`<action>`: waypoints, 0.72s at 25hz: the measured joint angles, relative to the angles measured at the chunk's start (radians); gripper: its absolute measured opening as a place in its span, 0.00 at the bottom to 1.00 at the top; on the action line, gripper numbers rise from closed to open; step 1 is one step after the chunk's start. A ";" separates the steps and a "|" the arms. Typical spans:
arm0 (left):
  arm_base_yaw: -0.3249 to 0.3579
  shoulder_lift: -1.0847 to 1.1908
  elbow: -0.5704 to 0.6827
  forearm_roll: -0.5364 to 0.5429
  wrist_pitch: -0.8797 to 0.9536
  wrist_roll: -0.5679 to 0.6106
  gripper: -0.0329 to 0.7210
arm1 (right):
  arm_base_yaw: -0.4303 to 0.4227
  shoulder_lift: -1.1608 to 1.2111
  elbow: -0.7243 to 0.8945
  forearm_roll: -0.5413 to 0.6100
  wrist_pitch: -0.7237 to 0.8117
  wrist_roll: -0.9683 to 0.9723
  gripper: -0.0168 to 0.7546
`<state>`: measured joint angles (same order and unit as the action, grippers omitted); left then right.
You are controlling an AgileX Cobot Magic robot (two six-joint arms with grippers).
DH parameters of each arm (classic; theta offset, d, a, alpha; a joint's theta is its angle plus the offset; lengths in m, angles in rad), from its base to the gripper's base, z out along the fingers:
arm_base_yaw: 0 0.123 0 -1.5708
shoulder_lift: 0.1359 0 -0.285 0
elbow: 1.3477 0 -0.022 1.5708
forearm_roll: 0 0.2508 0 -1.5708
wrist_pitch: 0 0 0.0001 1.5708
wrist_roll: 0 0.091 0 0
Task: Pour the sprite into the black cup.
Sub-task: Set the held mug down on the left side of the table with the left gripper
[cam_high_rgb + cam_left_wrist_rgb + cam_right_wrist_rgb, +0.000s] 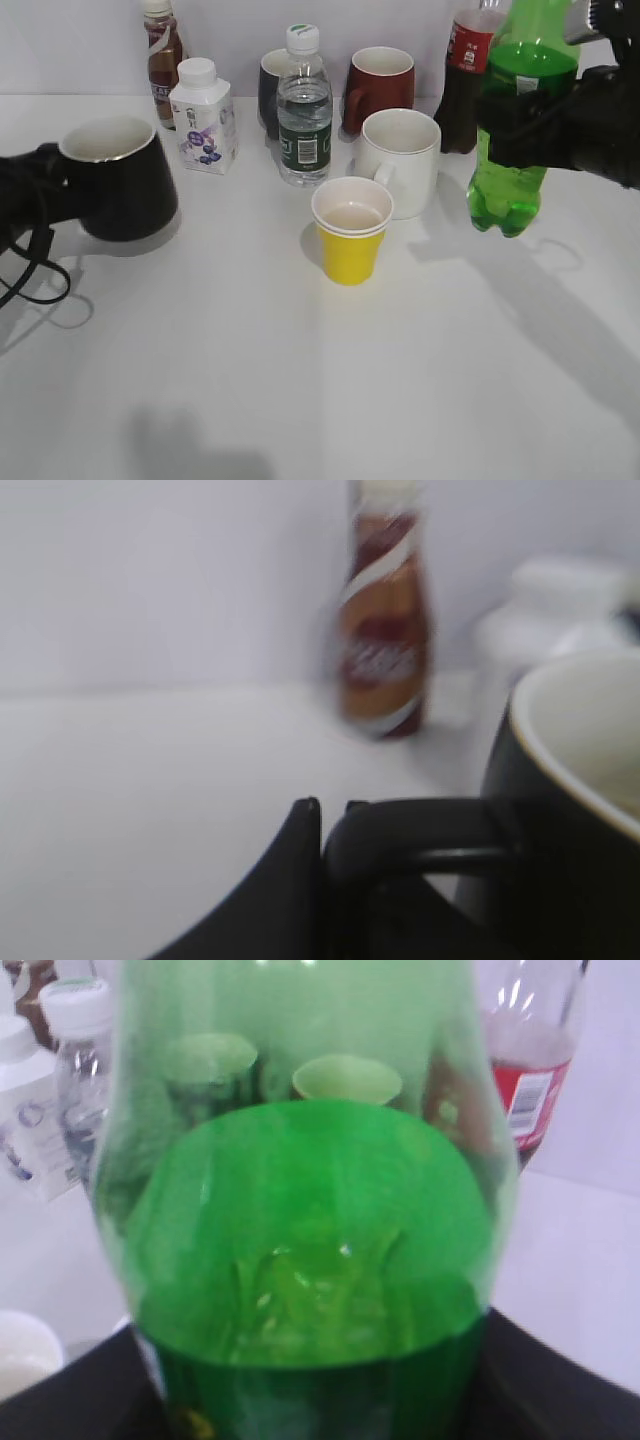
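The sprite (515, 150), a tall green bottle, hangs lifted above the table at the right. My right gripper (540, 128) is shut around its middle. In the right wrist view the sprite (310, 1230) fills the frame and hides the jaws. The black cup (118, 180), glossy with a white inside, is at the left, slightly tilted. My left gripper (45, 185) is shut on its handle. In the left wrist view the jaws (335, 815) clamp the black loop handle (420, 835), with the black cup's rim (570, 760) at the right.
Between the two stand a yellow paper cup (350, 230), a white mug (400, 160), a clear water bottle (303, 110), a milk carton (203, 118), a maroon mug (380, 88), a small dark mug (270, 90), a cola bottle (465, 85) and a brown bottle (162, 55).
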<state>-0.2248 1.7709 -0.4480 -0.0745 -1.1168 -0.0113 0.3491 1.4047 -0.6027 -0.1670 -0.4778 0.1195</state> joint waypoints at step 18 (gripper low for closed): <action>0.072 0.139 0.001 0.131 -0.086 -0.015 0.33 | 0.000 -0.001 0.024 -0.005 -0.016 0.009 0.52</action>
<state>-0.1524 1.9096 -0.4467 0.0561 -1.2032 -0.0261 0.3491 1.4035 -0.5785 -0.1719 -0.4940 0.1288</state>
